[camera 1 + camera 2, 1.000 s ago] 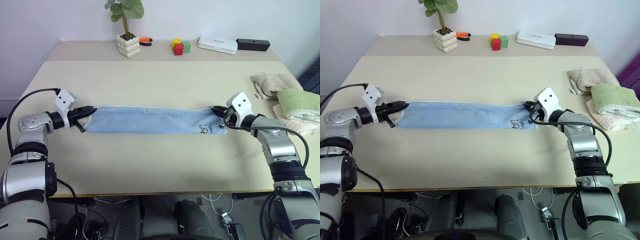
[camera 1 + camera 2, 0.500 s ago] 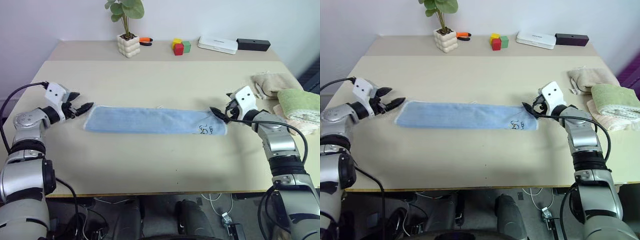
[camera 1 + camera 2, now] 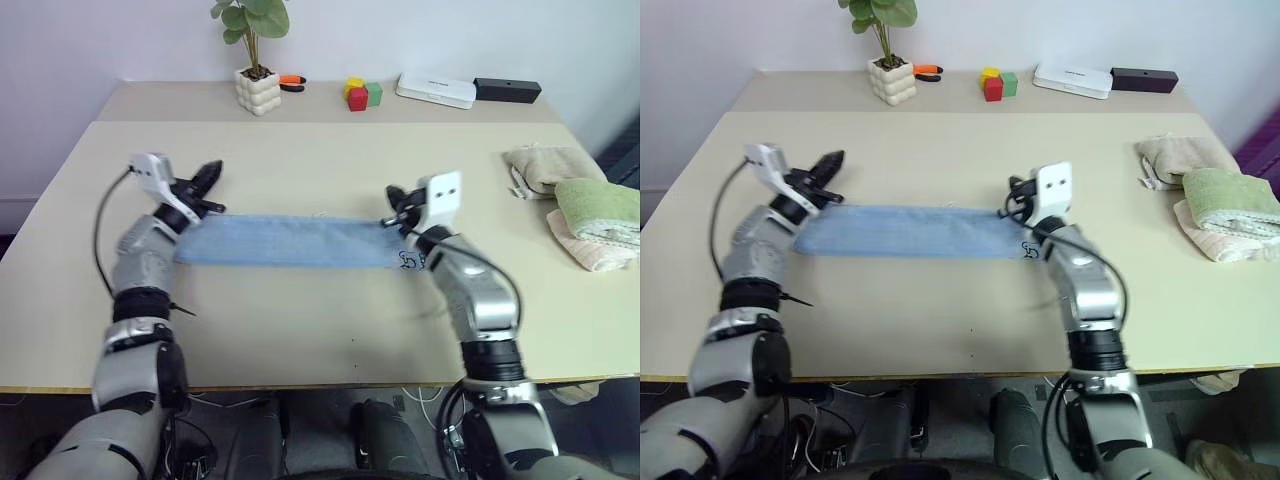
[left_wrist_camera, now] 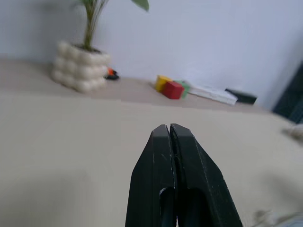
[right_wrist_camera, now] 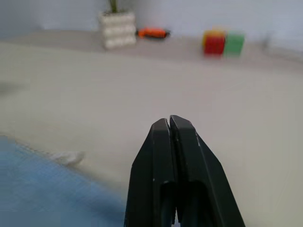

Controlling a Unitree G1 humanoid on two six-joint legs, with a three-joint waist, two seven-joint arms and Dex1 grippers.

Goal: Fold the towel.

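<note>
The light blue towel point(image 3: 290, 241) lies flat as a long narrow strip across the middle of the table, its small dark marking point(image 3: 411, 260) near the right end. My left gripper point(image 3: 207, 173) hovers just beyond the strip's left end, raised and angled up, fingers point(image 4: 169, 156) pressed shut on nothing. Over the strip's right end my right gripper point(image 3: 392, 194) points towards the far side, fingers point(image 5: 169, 146) also shut and empty. In the right wrist view, blue cloth point(image 5: 42, 189) shows below and beside the fingers.
At the table's right edge lie a beige towel point(image 3: 545, 165) and a green towel point(image 3: 600, 205). Along the back stand a potted plant point(image 3: 257, 90), an orange tool point(image 3: 291, 80), coloured blocks point(image 3: 362, 93), a white box point(image 3: 435, 90) and a black box point(image 3: 506, 90).
Both grippers let go of the towel's ends, opened, then shut again. Each has swung inward and risen above the strip. The towel stays flat on the table.
</note>
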